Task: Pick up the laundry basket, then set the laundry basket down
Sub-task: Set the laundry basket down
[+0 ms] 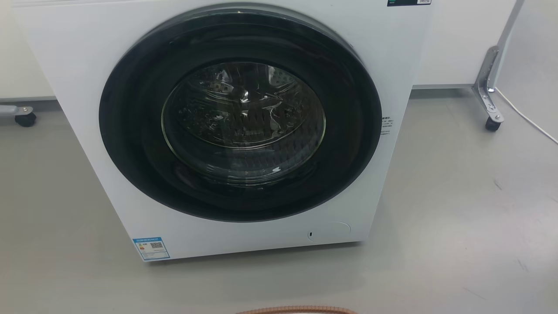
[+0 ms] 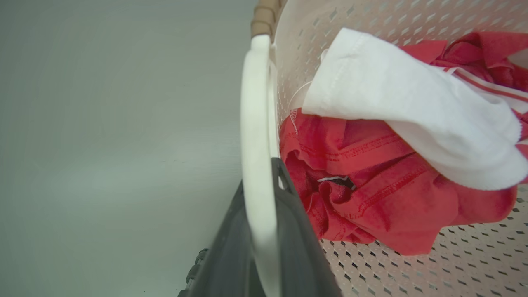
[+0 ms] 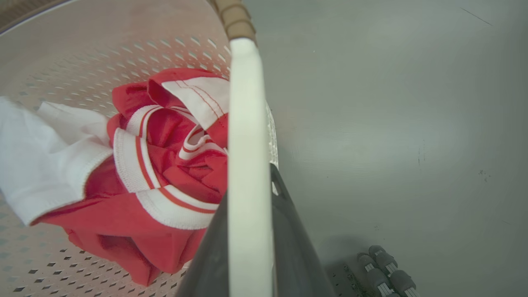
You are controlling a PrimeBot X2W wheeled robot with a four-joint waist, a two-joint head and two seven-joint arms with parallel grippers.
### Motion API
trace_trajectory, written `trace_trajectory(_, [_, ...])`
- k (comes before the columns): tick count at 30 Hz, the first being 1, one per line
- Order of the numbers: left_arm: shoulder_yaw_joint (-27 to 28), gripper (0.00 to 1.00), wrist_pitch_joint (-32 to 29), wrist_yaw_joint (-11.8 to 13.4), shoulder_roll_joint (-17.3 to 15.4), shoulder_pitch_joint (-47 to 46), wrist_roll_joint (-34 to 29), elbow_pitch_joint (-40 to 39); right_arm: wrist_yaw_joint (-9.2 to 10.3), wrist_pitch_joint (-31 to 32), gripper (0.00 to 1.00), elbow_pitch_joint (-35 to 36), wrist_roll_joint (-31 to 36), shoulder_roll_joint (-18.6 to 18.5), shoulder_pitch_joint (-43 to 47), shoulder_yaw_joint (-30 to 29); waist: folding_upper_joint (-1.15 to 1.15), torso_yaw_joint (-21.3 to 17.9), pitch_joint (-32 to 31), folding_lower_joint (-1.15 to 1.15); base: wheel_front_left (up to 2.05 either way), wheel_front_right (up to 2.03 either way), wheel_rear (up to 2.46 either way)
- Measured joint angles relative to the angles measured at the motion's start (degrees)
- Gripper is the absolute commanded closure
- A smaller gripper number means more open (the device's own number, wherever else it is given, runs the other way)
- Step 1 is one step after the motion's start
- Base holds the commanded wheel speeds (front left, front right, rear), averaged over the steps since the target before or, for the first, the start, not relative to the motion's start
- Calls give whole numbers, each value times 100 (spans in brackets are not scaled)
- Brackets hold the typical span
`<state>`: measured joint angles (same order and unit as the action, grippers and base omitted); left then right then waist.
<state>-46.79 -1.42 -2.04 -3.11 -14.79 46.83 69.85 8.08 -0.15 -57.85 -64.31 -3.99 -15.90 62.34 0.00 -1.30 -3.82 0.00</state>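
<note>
Head view: washer (image 1: 244, 131), laundry basket (image 1: 296, 310) rim. Wrist views: red clothes (image 2: 371, 206) inside; left gripper (image 2: 264, 177) and right gripper (image 3: 249, 185) each clamp 1 white handle (image 2: 253, 123).

The laundry basket (image 1: 296, 310) is in front of the washer (image 1: 239, 131), with clothes (image 2: 371, 206) in it.

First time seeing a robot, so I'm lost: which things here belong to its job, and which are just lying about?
Part of the job: laundry basket; left tool and right tool, each closed across a white basket handle.
Just there: washer; red garment and white cloth inside the basket; wheeled stand; white cable.
</note>
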Motion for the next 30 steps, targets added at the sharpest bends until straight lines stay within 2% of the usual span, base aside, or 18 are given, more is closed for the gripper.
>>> trace_trajectory(13, [8,100,36,10,-3,-78,45,19,0,-70,100,-10,-131,-7,-174,133,0,7,159,0,0,0,0])
trace_trajectory(30, [188,100,238,103,-45,-1342,52,-81,0,-296,100,-174,-120,-15,-1649,107,1,94,1057,1,0,0,0])
